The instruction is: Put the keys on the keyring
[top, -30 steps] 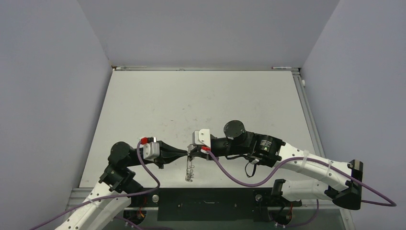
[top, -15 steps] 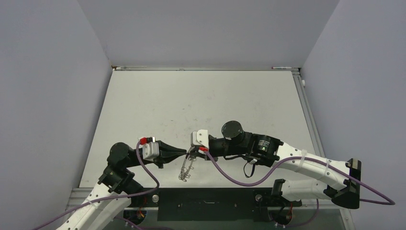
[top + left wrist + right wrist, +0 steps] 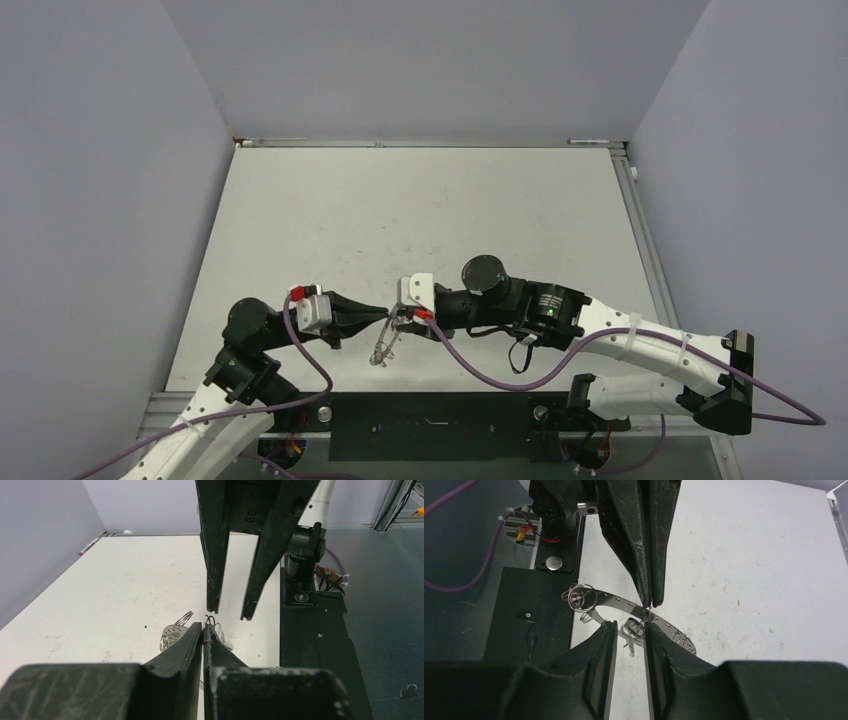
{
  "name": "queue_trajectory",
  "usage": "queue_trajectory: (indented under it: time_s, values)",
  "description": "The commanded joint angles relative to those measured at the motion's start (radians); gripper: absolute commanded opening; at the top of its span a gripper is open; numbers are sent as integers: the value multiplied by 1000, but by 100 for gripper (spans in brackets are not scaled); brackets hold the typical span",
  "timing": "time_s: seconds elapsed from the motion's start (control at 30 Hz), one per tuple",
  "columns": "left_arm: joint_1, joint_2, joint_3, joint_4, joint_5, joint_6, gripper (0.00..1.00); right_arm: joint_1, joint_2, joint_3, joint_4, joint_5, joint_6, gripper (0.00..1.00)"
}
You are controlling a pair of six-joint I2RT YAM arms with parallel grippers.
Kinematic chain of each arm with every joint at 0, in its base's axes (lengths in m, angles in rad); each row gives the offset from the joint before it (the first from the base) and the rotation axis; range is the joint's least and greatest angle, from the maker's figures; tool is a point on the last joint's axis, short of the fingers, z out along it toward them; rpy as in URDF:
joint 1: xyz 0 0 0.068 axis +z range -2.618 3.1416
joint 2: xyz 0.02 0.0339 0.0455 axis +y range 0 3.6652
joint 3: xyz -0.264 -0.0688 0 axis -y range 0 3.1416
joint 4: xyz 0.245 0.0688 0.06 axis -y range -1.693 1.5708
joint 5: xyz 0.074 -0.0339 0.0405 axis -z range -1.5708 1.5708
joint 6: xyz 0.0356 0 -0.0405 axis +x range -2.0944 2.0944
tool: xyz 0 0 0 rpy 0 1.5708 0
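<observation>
The left claw (image 3: pixel 651 599) pinches the keyring (image 3: pixel 614 602) clear of the counter (image 3: pixel 749 555), seemingly so the right claw (image 3: pixel 229 614) (fingers slightly parted) can work a key (image 3: pixel 631 628) onto its rim.

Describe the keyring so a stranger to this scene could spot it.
On the white table, look near the front edge where the two arms meet. The keyring hangs from the left end effector's shut tips: a thin flat grey band dotted with holes, wire loops bunched at one end, unlike the black fingers around it.
</observation>
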Motion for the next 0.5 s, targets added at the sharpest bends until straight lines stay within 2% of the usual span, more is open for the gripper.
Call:
queue_trajectory:
  time_s: [0.0,0.1,0.47]
  values:
    - [9,-6,50,30,-27,7,0,13,-21,14,35,3,5,33]
    - [9,-6,50,32,-26,5,0,14,-26,12,43,4,7,40]
    - [22,-26,41,78,-16,-20,0,5,-97,-66,213,101,94,38]
